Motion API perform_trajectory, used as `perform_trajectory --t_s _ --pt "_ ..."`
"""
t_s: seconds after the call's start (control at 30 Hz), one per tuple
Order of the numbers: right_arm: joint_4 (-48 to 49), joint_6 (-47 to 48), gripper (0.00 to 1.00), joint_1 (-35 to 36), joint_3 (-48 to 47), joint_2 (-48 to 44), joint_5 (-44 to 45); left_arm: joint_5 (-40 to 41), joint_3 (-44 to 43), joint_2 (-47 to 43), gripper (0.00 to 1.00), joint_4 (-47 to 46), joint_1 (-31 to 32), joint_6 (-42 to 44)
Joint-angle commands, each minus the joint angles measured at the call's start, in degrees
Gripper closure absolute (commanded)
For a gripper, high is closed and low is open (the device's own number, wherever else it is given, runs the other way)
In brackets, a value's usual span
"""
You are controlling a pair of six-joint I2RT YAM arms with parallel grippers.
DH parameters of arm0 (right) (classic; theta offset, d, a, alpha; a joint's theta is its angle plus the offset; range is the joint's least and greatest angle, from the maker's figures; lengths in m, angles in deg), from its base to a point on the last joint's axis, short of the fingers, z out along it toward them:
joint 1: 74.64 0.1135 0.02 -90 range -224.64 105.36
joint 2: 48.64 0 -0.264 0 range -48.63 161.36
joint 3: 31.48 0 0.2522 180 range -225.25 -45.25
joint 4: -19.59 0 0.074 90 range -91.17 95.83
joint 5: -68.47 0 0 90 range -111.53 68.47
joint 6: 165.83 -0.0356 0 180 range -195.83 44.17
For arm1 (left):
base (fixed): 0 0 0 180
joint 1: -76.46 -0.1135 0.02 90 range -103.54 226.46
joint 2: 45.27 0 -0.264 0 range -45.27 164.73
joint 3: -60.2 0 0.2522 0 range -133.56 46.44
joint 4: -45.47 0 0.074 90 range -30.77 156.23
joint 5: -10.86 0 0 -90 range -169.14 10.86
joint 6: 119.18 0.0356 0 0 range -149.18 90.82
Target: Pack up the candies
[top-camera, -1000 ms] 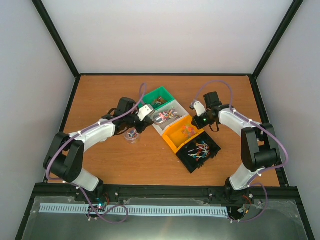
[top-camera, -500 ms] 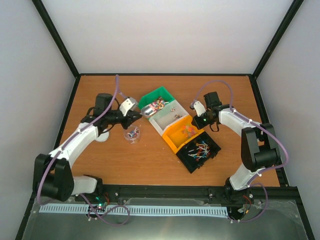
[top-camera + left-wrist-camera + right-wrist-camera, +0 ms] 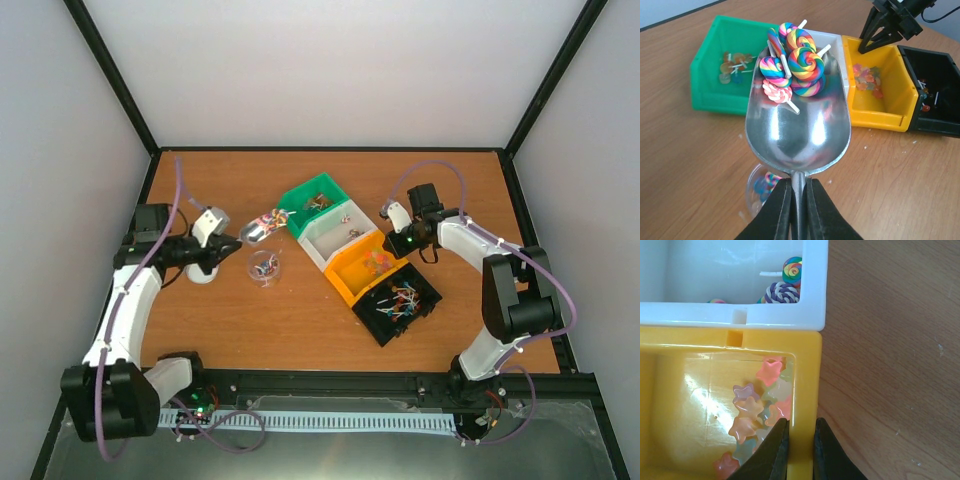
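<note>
Candies, where now?
— Glossy swirl lollipops on white sticks, heaped in a shiny metal scoop. The left gripper clamps its thin handle.
— The jar?
— Clear, round, on the table below the scoop, which has swung left off the white bin since a second ago.
— Right gripper?
— Unmoved, pinching the yellow bin wall beside translucent star sweets.

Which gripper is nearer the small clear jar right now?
Left. The left gripper, shut on the scoop handle, hovers close to the jar's left. The right gripper clamps the orange bin's wall, well off to the jar's right.
</note>
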Motion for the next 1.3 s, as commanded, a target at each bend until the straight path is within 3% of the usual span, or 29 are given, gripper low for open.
perform_trajectory --t_s 0.0,0.17,0.4,0.97,1.27 --pt "-2.15 2.23 0.97 0.46 1.12 2.80 0.38 -5.45 0.13 -4.39 0.99 10.86 -6.88 11.73" --pt "-2.26 2.30 0.97 0.47 0.99 3.09 0.15 -4.45 0.33 -4.79 0.99 22.71 -12.88 23.36" --pt "-2.44 2.37 0.97 0.46 0.96 2.91 0.08 -0.07 -0.12 -2.96 0.99 30.57 -17.30 33.31" --pt "-2.71 2.72 0.97 0.49 0.73 3.00 -0.86 9.08 -1.70 2.37 0.99 28.96 -17.09 32.87" --pt "-2.87 2.80 0.97 0.50 0.61 2.90 -0.95 16.29 -4.43 5.09 0.99 28.52 -12.25 30.08"
